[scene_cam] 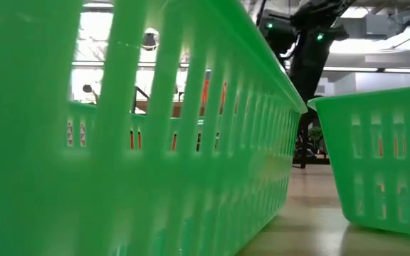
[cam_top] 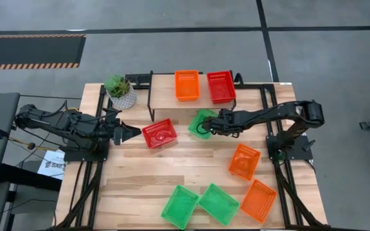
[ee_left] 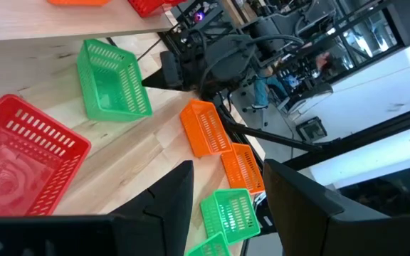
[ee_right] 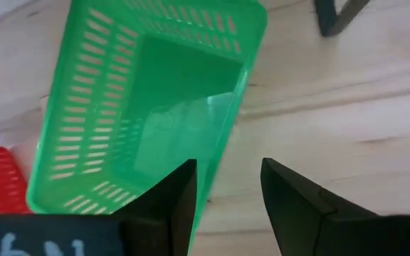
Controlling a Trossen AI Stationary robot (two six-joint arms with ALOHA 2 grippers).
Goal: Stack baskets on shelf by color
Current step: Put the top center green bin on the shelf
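Overhead, the low light-wood shelf on thin black legs (cam_top: 198, 96) stands at the far edge of the plank tabletop (cam_top: 172, 173) and carries two perforated plastic baskets side by side, an orange one (cam_top: 187, 85) and a red one (cam_top: 221, 86). Just in front of the shelf, a green mesh basket (cam_top: 201, 123) lies on the table beneath the right gripper (cam_top: 205, 126); in the right wrist view the same basket (ee_right: 148, 107) lies under the two dark fingers (ee_right: 180, 195), which stand apart straddling its rim, not closed on it. The left gripper (cam_top: 135, 133) points at a second red mesh basket (cam_top: 159, 133) lying beside the green one, its fingers (ee_left: 173, 199) apart and high above the table. Two more orange baskets lie on the right side of the table (cam_top: 244, 160) (cam_top: 259, 200), and two more green baskets (cam_top: 180, 206) (cam_top: 218, 203) sit close together at the near edge; these fill the low view (scene_cam: 119, 142) (scene_cam: 383, 163). A small potted plant in a white patterned pot (cam_top: 120, 92) stands at the shelf's left end
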